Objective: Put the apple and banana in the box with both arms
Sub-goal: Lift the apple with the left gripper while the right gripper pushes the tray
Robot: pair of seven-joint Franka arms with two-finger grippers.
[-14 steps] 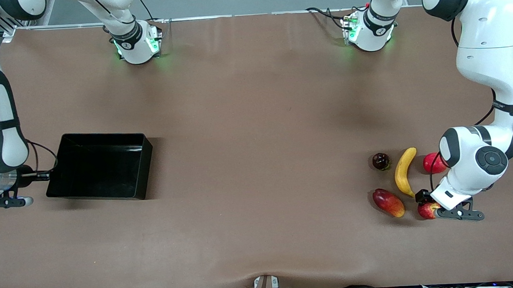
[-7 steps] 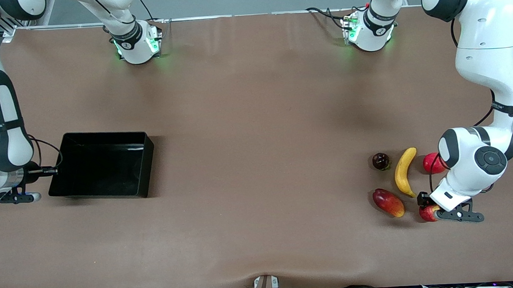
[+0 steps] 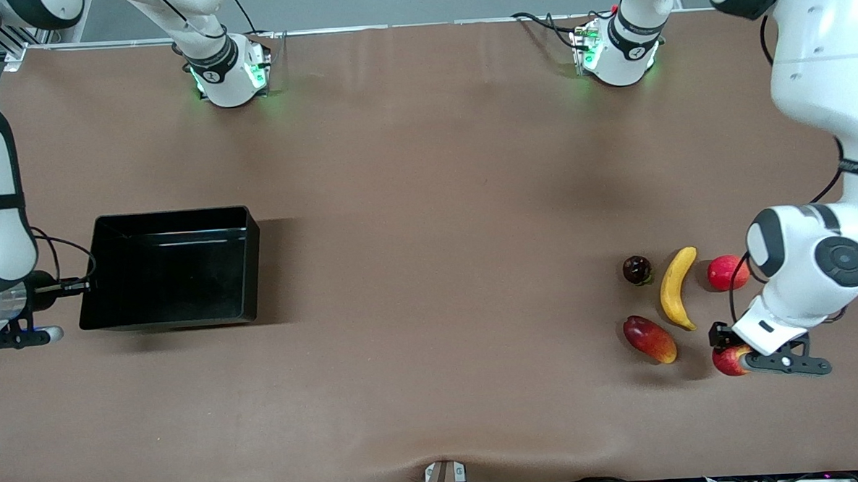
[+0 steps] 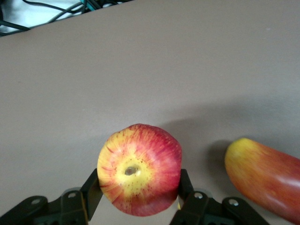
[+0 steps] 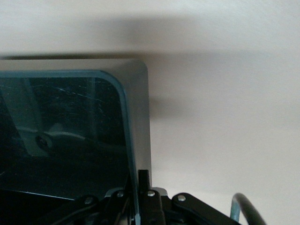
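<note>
The box (image 3: 173,270) sits toward the right arm's end of the tabletop (image 3: 427,197), a glossy black tray with upright walls and nothing inside it. The right tool (image 3: 76,287) is clamped on the box's end wall, 1 finger on each face of the rim, as the right wrist view shows (image 5: 136,197); the box's shadow lies offset beneath it, so it looks lifted a little off the tabletop. The right arm bends down from the table's edge to reach it.

The left arm folds down at its own end of the tabletop, and the left tool (image 3: 731,351) is closed on the apple (image 3: 727,360), its 2 fingers pressed to opposite sides of the fruit. In the left wrist view the apple (image 4: 139,169) is red with yellow streaks around a pale stem dimple, and seems raised just above the tabletop.

The banana (image 3: 676,288) lies on the tabletop near the apple, curved and yellow with darker tips. Around it lie a dark round fruit (image 3: 637,269), a pinkish-red round fruit (image 3: 726,272) and an oval red-and-yellow fruit (image 3: 650,338).
</note>
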